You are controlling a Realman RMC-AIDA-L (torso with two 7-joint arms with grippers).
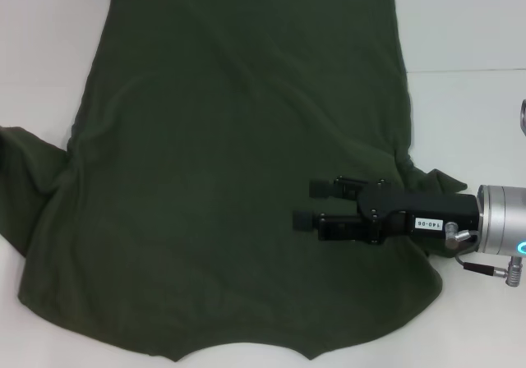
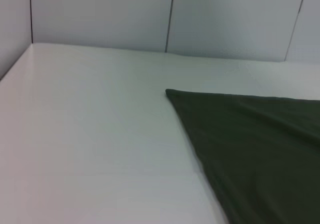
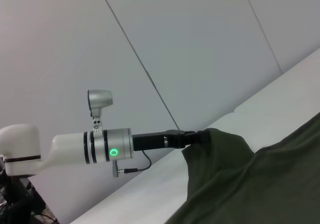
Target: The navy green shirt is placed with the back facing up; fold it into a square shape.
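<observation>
The one large dark olive-green soft shirt (image 1: 222,179) lay spread over the white table (image 1: 477,39), its hem toward the far edge, not visibly folded; every fold seemed left to do. Of two grippers, the right gripper (image 1: 308,204) hovered over its right side, fingers parted, empty; the left gripper clenched the left sleeve.

A white table (image 1: 468,31) carries one thing — the dark olive green shirt (image 1: 222,179). It lies spread flat (sleeves rumpled).
</observation>
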